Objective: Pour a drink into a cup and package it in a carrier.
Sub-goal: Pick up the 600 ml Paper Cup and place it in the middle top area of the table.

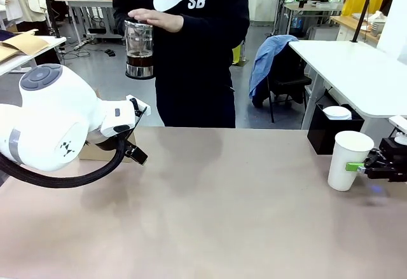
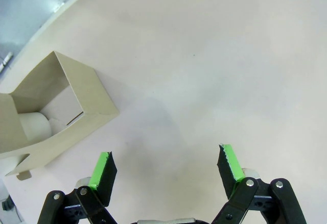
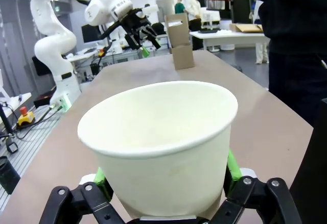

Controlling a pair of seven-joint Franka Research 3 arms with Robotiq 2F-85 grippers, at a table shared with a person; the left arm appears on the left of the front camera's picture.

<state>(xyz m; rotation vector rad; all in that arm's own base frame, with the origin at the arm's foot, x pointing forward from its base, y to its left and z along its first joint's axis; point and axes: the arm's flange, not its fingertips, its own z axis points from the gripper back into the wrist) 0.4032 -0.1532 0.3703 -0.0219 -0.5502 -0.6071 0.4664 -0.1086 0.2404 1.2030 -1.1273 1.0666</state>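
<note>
The person across the table holds a clear glass pitcher (image 1: 138, 49) in the air, one hand (image 1: 156, 18) on its top; the amber-brown drink (image 1: 138, 60) fills its bottom part. The white paper cup (image 1: 348, 159) stands at the table's right edge, lidless and empty (image 3: 163, 142), and my right gripper (image 3: 166, 173) is shut on its lower wall. The brown cardboard carrier (image 2: 56, 106) sits at the far left, with something white and round in one slot. My left gripper (image 2: 167, 163) hovers open over bare table beside the carrier.
A black box (image 1: 334, 129) with a white lid on top stands just behind the cup, on the table's right corner. My left arm's bulky white body (image 1: 51, 123) covers most of the carrier in the front view. The brown tabletop (image 1: 216, 209) spreads between the arms.
</note>
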